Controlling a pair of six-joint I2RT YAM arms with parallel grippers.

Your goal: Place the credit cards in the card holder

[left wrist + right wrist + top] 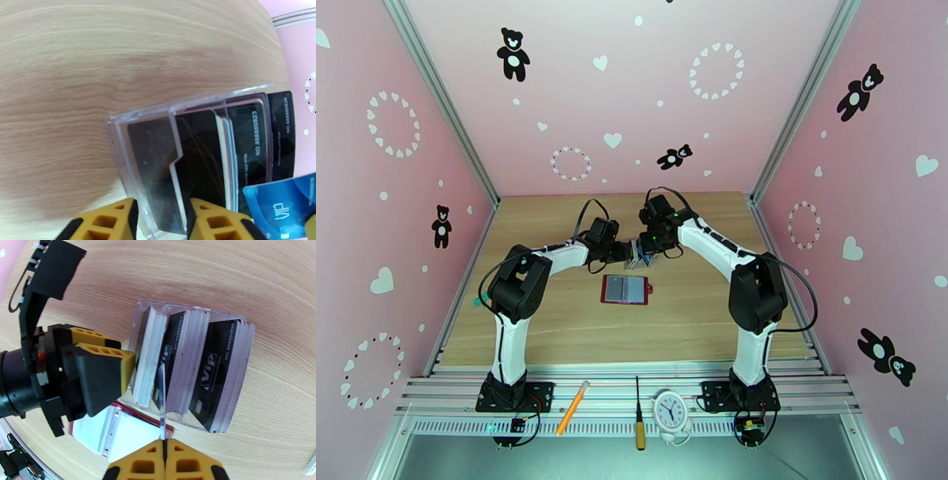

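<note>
A clear slotted stand (158, 130) in mid-table holds several dark credit cards (221, 374) and a pale stack (150, 358). My left gripper (162, 221) is open beside the stand, one yellow finger (100, 376) against its end. My right gripper (164, 451) is shut on a teal-blue VIP card (280, 207), seen edge-on (161, 398) above the stand's slots. The card holder (626, 290), a dark-red wallet, lies open and flat on the table just in front of the stand, its clear pockets (118, 429) facing up.
Both arms meet over the stand (636, 254) at the table's centre. Pink walls close in the back and both sides. An orange pen (573, 407), a screwdriver (638, 414) and a small clock (670, 410) lie on the metal rail in front.
</note>
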